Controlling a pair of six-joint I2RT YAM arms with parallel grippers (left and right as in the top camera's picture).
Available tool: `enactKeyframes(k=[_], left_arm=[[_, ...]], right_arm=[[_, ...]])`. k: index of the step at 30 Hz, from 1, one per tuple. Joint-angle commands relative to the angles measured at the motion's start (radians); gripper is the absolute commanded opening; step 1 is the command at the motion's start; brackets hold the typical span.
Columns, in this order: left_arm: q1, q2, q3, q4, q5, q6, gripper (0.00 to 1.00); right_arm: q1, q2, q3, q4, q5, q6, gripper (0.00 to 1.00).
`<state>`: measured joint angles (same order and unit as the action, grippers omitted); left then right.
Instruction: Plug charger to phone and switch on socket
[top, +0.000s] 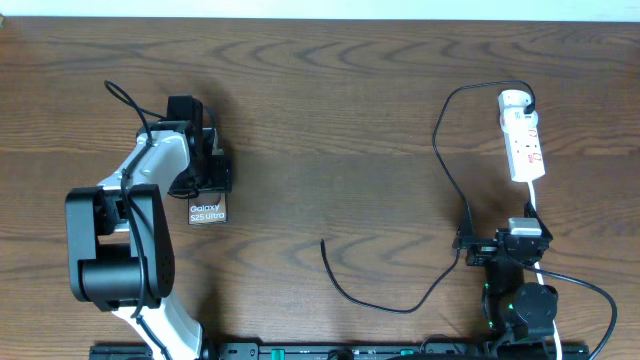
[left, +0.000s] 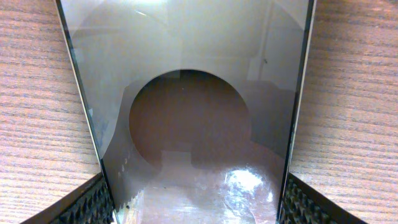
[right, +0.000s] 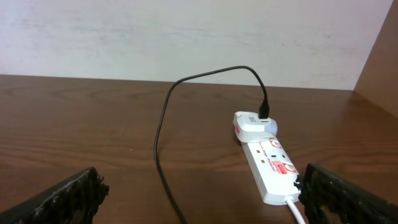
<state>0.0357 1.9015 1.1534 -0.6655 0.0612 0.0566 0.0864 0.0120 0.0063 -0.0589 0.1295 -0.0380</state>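
On the brown wooden desk (top: 330, 120), the left gripper (left: 196, 205) clamps the phone (top: 207, 212) by its edges. The right gripper (right: 199, 199) gapes empty near the socket (top: 524, 148). The charger (top: 445, 170) trails to mid-desk.

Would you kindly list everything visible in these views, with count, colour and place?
phone: 1, brownish-grey, left side of table, under the left gripper
charger cable: 1, black, runs from the adapter to a loose end mid-table
adapter: 1, white, plugged into far end of power strip
power strip: 1, white with red markings, right side
table: 1, dark brown wood
wall: 1, white, behind table
left gripper: 1, black, fingers flanking phone
right gripper: 1, black, open, fingers either side of cable
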Motion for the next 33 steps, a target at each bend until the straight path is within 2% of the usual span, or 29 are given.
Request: enactKeyframes(k=[1, 5, 20, 22, 33], left_arm=[[0.0, 0.057, -0.053, -0.005, 0.005, 0.003, 0.67], [0.0, 0.057, -0.053, -0.003, 0.005, 0.003, 0.52], [0.0, 0.057, -0.053, -0.001, 0.005, 0.003, 0.19], [0.0, 0.057, -0.053, -0.002, 0.005, 0.003, 0.08], [0.0, 0.057, -0.053, 0.002, 0.005, 0.003, 0.08]], right_arm=[[-0.006, -0.005, -0.001, -0.004, 0.003, -0.012, 0.99], [-0.006, -0.005, -0.001, -0.004, 0.002, -0.012, 0.99], [-0.006, -0.005, -0.001, -0.004, 0.003, -0.012, 0.99], [-0.006, -0.005, -0.001, -0.004, 0.002, -0.012, 0.99], [-0.006, -0.005, -0.001, -0.004, 0.003, -0.012, 0.99]])
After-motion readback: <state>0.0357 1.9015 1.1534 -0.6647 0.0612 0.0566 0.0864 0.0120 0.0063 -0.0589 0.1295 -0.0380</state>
